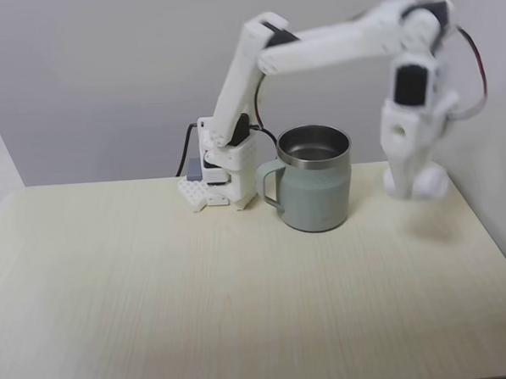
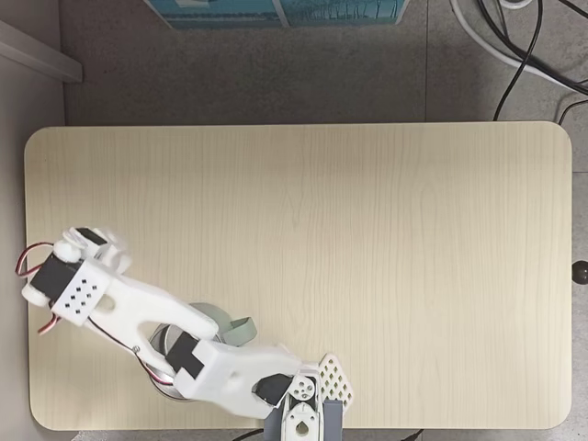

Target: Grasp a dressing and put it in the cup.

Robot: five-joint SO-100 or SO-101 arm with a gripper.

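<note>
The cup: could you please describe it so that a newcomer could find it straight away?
On the pale wooden table, look beside the arm's white base in the fixed front view. The cup stands there upright, a mint-green mug with a side handle and shiny steel rim, the sole coloured item among white parts.

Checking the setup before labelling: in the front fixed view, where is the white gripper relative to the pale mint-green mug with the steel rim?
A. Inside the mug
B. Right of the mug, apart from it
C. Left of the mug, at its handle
B: the white gripper hangs right of the pale mint-green mug, a gap between them.

Gripper (image 1: 416, 185) low, arm outstretched
</note>
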